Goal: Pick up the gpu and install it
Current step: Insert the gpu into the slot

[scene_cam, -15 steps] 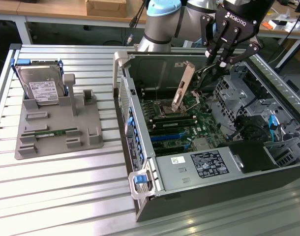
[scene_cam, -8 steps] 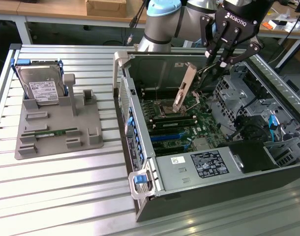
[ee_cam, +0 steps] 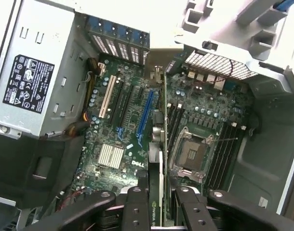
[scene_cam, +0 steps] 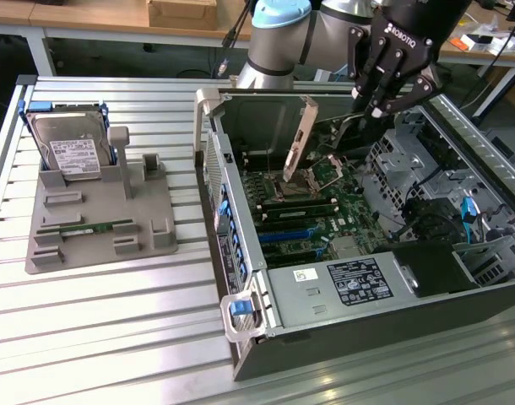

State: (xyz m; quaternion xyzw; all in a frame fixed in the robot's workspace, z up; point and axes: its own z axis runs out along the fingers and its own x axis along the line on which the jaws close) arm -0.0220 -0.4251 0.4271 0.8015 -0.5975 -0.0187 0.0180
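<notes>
The ROBOTIQ end effector (scene_cam: 374, 105) is clamped on the NVIDIA-marked gpu (ee_cam: 156, 171) above the Dell motherboard (ee_cam: 127, 139).

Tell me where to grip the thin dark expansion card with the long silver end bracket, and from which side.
Pinch the gpu by its flat faces near the upper edge, coming from above: it hangs edge-on over the green motherboard, silver bracket at the far end. The gripper holds it that way.
</notes>
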